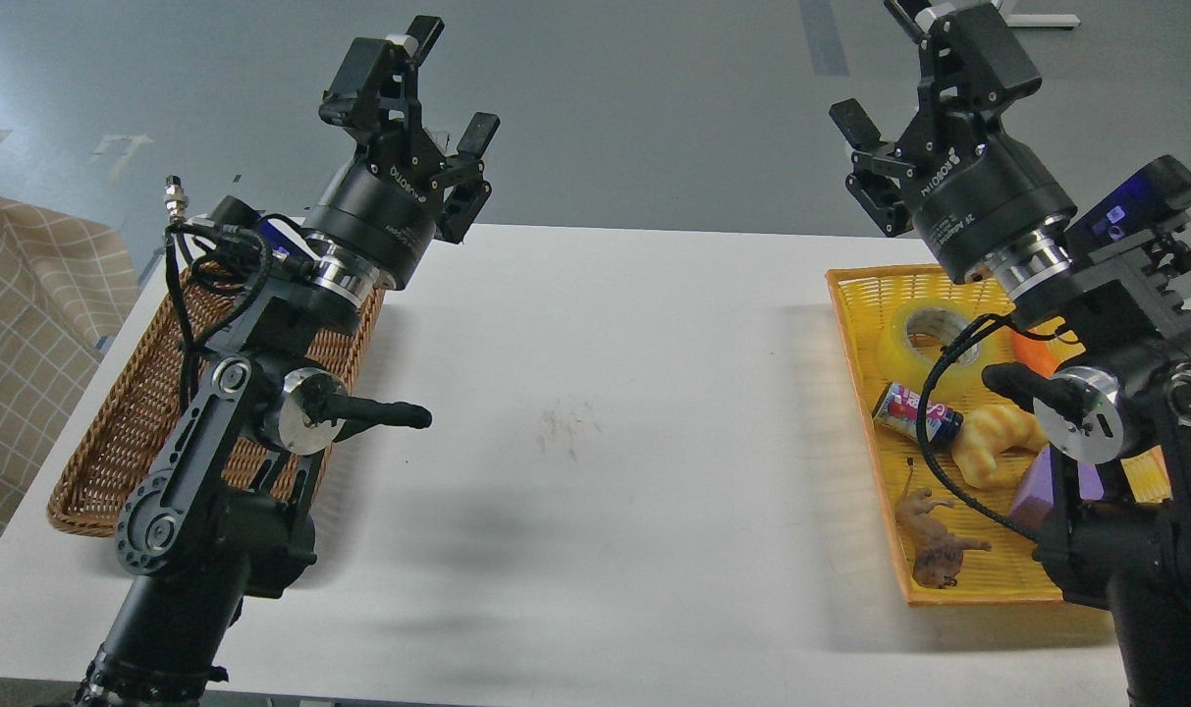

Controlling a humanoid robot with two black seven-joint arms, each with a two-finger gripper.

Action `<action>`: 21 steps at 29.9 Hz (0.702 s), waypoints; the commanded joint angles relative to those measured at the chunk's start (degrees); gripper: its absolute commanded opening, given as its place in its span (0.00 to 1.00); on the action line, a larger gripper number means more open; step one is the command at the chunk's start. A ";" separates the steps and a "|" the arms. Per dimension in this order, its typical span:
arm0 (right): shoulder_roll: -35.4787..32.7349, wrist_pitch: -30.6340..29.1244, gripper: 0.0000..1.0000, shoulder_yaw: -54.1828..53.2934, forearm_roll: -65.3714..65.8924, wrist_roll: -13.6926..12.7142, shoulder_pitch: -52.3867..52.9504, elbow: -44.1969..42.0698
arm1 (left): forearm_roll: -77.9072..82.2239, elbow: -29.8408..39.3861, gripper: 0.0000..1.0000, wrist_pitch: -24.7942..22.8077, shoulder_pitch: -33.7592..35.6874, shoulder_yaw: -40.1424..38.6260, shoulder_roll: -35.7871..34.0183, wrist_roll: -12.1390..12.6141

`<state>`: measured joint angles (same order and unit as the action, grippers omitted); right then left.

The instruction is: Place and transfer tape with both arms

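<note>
The tape (917,336), a translucent yellow roll with a pale inner ring, lies in the back part of the yellow tray (855,363) at the table's right side. My right gripper (899,79) is raised above and behind the tray, well clear of the roll, open with nothing between its fingers. My left gripper (428,88) is lifted above the far end of the brown wicker basket (134,432) on the left, fingers spread and empty.
The tray also holds a blue-purple drink can (914,412), a yellow bread-like toy (998,442), a toy lion (934,545), a purple block (1037,486) and an orange object (1032,352). The white table (595,412) lies between basket and tray. A checked cloth (26,324) is at far left.
</note>
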<state>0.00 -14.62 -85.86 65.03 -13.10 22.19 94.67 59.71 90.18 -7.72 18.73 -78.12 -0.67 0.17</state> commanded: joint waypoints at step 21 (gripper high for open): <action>0.00 0.03 1.00 0.25 -0.08 0.10 -1.71 0.78 | -1.52 0.00 0.98 -0.63 -0.18 0.60 -0.64 0.18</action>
<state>0.00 -14.59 -85.52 64.95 -13.01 20.41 95.44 58.15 90.17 -8.38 18.67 -77.67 -1.35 0.12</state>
